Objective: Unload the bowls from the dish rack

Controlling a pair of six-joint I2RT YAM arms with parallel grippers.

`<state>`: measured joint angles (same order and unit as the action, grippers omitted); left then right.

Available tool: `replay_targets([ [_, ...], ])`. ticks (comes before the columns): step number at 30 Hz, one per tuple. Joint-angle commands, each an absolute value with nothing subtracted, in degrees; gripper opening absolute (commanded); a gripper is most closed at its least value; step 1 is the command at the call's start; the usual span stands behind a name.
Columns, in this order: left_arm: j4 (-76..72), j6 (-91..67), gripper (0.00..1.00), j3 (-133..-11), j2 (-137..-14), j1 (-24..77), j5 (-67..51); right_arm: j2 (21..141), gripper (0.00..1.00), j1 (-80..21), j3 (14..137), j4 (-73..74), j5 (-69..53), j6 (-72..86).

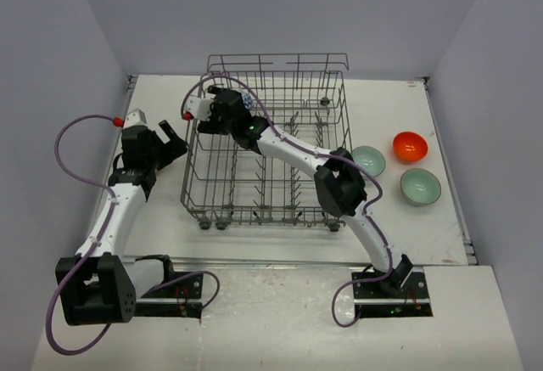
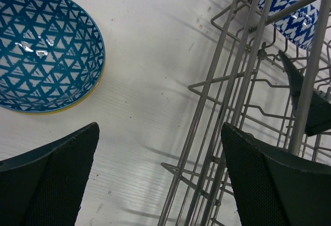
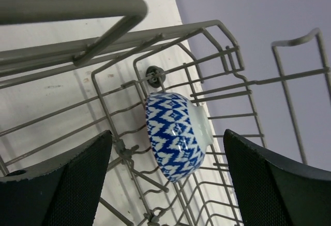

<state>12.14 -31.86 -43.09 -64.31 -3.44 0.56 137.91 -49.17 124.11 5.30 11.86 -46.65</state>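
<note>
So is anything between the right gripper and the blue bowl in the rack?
Nothing visible. The open right gripper faces the blue bowl directly; the rack wires sit beside and behind it, not across it.

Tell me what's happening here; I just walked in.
The right hand, open, reaches into the dish rack toward a blue-and-white bowl on its side in the far corner, not yet gripped. The left hand hovers open beside the rack, near a teal patterned bowl on the table. One orange bowl and two mint bowls sit right of the rack.
</note>
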Motion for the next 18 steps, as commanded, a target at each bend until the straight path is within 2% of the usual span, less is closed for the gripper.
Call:
replay_targets([
  [1,11.8,-29.7,1.0,-45.9,-61.3,-3.8,3.2,140.0,0.88,-48.7,127.1,5.2,9.6,-44.9],
  [11,13.8,-26.9,1.0,-50.4,-58.5,-3.9,7.5,140.8,0.88,-47.2,125.1,4.3,9.7,-44.7],
  [18,14.5,-27.2,1.0,-49.9,-58.1,-3.8,7.1,142.9,0.88,-45.7,128.1,5.3,10.0,-46.2],
])
